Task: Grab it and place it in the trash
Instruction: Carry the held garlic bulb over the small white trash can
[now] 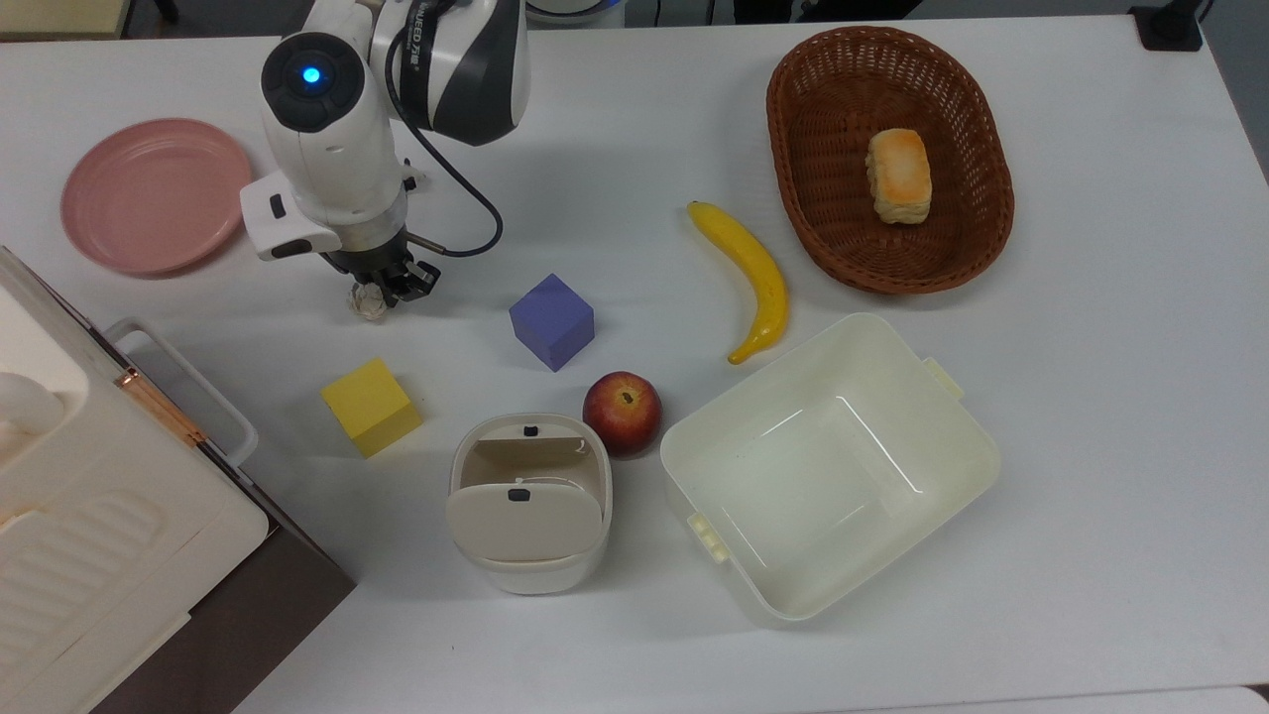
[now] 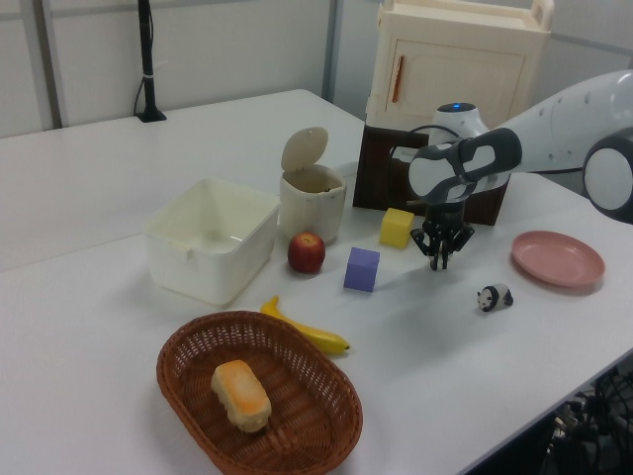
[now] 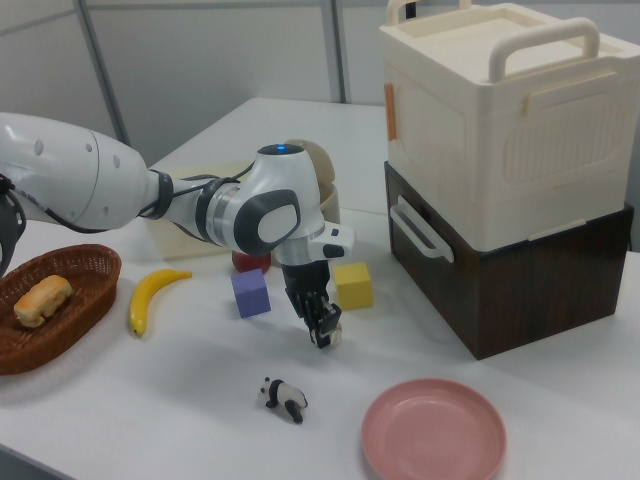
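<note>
White table (image 1: 1091,446), crumpled paper ball (image 1: 371,300) pinched between the fingers (image 1: 389,288) — just above the surface.

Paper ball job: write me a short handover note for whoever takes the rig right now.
Pincer: shut on the paper ball, low at the table, between the pink plate and the purple cube in the top view.
Trash bin: beside the apple, flap lid up, opening clear.
Done: grasp closed.
Left: lift, carry past the yellow cube to the bin, release inside.
</note>
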{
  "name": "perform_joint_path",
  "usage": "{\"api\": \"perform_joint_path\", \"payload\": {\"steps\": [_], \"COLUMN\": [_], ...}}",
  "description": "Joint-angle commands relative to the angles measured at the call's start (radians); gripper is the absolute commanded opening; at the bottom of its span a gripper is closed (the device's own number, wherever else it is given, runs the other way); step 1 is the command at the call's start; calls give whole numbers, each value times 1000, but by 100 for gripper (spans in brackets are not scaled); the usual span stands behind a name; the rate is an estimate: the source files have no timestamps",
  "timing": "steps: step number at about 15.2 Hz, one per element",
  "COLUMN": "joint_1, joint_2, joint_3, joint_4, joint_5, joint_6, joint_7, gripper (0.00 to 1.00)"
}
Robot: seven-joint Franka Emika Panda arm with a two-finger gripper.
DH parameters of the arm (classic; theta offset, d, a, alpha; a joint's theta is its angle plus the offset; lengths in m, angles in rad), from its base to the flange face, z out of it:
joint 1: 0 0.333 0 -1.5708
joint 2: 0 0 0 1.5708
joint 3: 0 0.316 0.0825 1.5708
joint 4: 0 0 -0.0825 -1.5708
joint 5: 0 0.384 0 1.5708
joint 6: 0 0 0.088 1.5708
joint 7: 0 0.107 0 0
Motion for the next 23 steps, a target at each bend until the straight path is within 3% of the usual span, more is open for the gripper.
{"api": "perform_joint_path", "payload": {"steps": [1, 6, 11, 13, 17, 23], "joint_1": [2, 2, 5, 5, 5, 23], "joint_2": [-8, -13, -28, -37, -36, -28], "joint_3": [3, 3, 5, 38, 58, 132], "joint_4": [-12, 2, 89, 141, 230, 295], "joint_5": [7, 6, 16, 16, 26, 27], "joint_6": [24, 24, 23, 23, 27, 117], "joint_7": [7, 3, 17, 17, 18, 17], "gripper": [14, 9, 9, 9, 9, 9]}}
